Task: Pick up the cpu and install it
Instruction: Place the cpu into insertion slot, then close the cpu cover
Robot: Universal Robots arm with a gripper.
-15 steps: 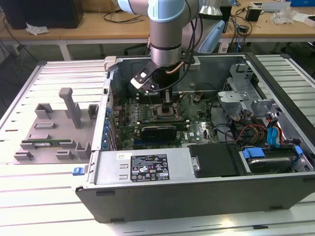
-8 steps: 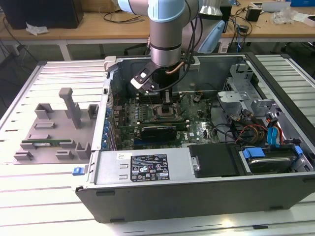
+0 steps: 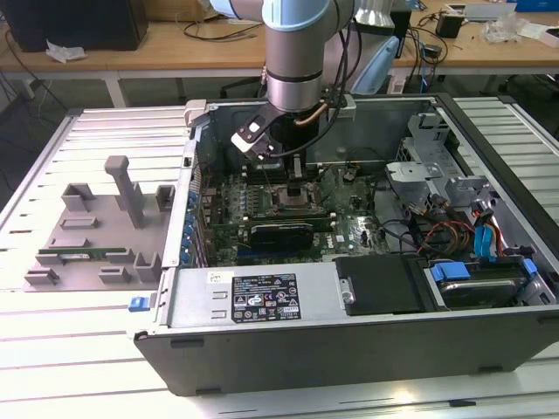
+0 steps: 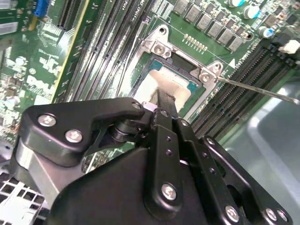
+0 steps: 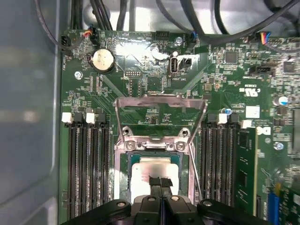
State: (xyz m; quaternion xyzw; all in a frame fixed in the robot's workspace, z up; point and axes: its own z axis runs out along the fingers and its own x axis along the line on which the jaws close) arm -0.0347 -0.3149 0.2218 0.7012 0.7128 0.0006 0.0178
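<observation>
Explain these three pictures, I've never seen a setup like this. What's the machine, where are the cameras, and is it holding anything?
That's a robot arm reaching down into an open computer case on a table. The exterior view watches from off the arm; both wrist views ride on it, looking past the gripper. Its fingers are shut together, holding nothing, tips at the cpu, the silver square lying in its opened socket frame. A grey parts tray sits at the exterior view's left.

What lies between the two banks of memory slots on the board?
In the first wrist view, the socket frame, its metal lid swung open, with the cpu lying inside it and the gripper over the cpu.
</observation>
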